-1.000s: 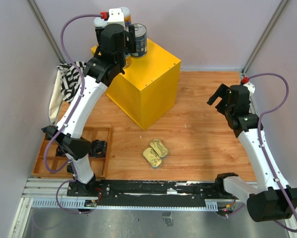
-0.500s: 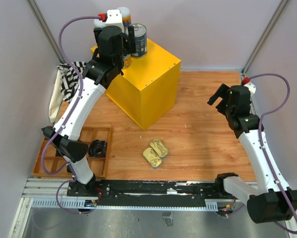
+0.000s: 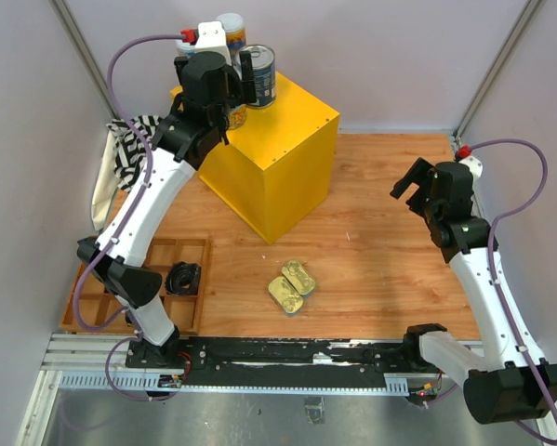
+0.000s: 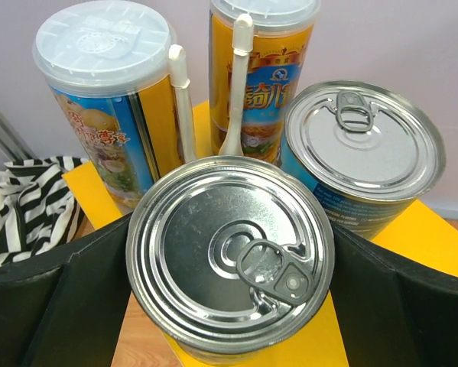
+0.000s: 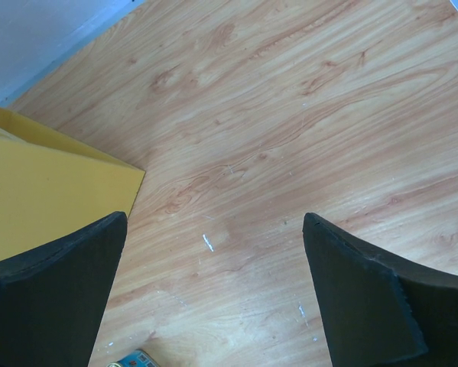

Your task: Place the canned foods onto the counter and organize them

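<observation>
The yellow counter (image 3: 278, 158) carries two tall white-lidded cans (image 4: 106, 92) (image 4: 263, 69) at the back and a blue-labelled silver-topped can (image 4: 362, 153) to their right. A second silver-topped can (image 4: 213, 290) stands near the counter's front left edge. My left gripper (image 4: 230, 223) is open, and its black fingers flank this can closely on both sides. Two flat gold tins (image 3: 298, 276) (image 3: 285, 295) lie side by side on the wooden floor in front of the counter. My right gripper (image 3: 410, 181) hangs open over bare wood at the right, holding nothing.
A low wooden compartment tray (image 3: 83, 288) with a small black object (image 3: 183, 277) sits at the near left. A striped cloth (image 3: 129, 149) lies left of the counter. The arms' metal rail (image 3: 287, 358) runs along the near edge.
The left jaws have widened a little around the silver-topped can, and the left wrist has shifted slightly back. The right arm has hardly moved.
</observation>
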You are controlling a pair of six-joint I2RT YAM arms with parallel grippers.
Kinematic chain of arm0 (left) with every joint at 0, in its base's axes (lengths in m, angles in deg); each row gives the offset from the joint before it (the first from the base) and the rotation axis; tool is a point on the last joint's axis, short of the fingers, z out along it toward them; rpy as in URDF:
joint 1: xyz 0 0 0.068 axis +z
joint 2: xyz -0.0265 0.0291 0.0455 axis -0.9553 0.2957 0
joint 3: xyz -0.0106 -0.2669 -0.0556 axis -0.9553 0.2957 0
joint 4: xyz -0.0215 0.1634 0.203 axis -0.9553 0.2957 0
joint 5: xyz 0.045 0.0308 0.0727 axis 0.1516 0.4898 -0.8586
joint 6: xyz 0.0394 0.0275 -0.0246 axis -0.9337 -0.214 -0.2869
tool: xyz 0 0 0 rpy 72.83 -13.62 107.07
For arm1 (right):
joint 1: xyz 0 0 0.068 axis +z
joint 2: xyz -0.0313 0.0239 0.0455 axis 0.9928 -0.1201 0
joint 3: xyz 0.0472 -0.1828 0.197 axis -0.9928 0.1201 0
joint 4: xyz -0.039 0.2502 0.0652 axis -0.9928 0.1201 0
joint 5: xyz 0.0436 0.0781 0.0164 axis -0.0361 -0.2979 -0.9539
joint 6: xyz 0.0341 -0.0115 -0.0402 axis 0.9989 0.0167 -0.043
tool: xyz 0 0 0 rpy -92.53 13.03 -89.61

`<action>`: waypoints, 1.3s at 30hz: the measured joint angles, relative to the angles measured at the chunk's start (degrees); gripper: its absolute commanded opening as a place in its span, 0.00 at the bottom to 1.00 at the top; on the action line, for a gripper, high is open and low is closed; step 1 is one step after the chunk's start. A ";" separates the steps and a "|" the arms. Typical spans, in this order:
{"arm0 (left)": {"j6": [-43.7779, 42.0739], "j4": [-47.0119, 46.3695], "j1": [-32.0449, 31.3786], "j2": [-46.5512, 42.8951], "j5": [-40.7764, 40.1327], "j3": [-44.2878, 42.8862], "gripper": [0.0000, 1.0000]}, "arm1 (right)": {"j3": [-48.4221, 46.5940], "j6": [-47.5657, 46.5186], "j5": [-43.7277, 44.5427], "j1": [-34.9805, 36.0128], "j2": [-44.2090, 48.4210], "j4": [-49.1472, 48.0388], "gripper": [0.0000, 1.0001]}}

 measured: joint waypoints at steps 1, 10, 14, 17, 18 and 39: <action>0.07 -0.09 0.00 -0.37 0.22 0.20 0.99 | 0.00 -0.09 -0.02 0.00 0.11 0.07 0.99; 0.96 -1.09 -0.07 -3.30 2.14 -0.24 0.99 | 0.00 -2.08 -1.86 0.20 1.64 0.33 0.98; 0.72 -2.01 -1.07 -4.13 1.99 -0.98 0.99 | 0.00 -3.69 -2.08 2.05 2.03 1.40 0.99; 0.02 -2.75 -3.04 -4.57 1.38 -1.92 0.99 | 0.00 -4.92 -2.27 4.15 2.51 2.16 0.99; -0.28 -3.08 -3.80 -4.74 1.09 -2.14 1.00 | 0.00 -5.33 -2.23 5.40 2.75 2.45 0.99; 2.08 -9.14 -37.51 -24.26 -14.23 35.08 0.99 | 13.38 -7.93 6.21 42.18 7.82 7.69 1.00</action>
